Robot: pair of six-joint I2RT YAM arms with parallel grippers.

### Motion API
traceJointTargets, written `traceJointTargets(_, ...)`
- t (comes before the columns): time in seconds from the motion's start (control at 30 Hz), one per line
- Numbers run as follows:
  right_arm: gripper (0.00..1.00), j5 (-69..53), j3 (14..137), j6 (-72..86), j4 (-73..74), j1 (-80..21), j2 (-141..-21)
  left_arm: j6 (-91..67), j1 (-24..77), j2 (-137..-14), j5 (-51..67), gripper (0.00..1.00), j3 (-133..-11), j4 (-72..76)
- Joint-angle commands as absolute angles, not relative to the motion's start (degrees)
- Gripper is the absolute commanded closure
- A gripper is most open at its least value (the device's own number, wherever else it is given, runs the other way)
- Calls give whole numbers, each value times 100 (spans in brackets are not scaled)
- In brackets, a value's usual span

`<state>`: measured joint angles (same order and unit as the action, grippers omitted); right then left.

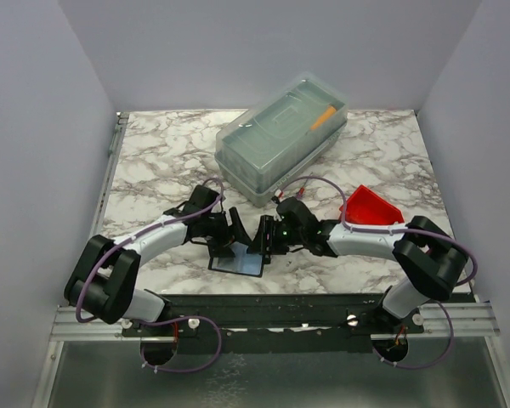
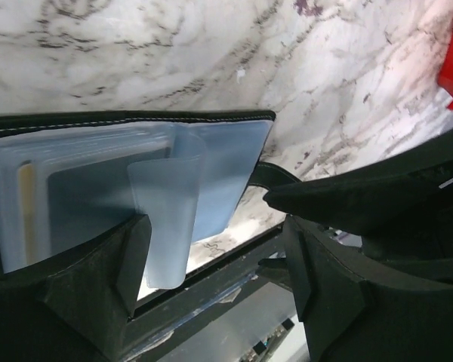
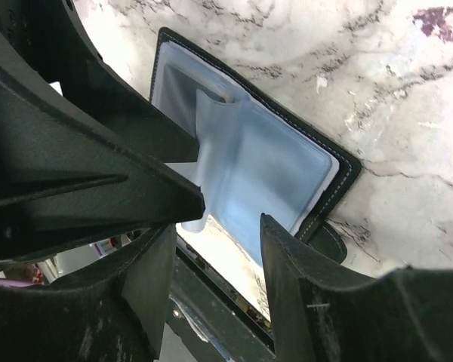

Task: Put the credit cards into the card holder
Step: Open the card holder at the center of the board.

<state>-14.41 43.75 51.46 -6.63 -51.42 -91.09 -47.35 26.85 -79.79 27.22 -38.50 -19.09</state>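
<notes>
The card holder lies open on the tabletop, at the left of the left wrist frame. The left fingers stand apart, one tip just beside a loose sleeve flap. The right fingers stand apart, with the holder's near edge showing between them.

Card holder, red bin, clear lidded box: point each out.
card holder (image 2: 136, 119), left wrist view, black stitched top edge.
red bin (image 1: 367, 206), top external view, inner floor.
clear lidded box (image 1: 280, 136), top external view, lid centre.

No legible text (markings all unreadable)
</notes>
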Motion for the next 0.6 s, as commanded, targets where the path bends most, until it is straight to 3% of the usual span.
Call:
traceJointTargets(0.0, 49, -1354, 4115, 5242, -757, -5177, -8869, -4896, 2755, -8123, 3591, 22, -3629, -1404)
traceJointTargets(0.33, 46, -387, 3725, 5216, 447, -5168, -7628, -5218, 3217, -8412, 4623, 23, -3745, -283)
traceJointTargets(0.57, 43, -141, 3893, 5022, 937, -5168, -7521, -4489, 3245, -7798, 4262, 21, -4196, -1304)
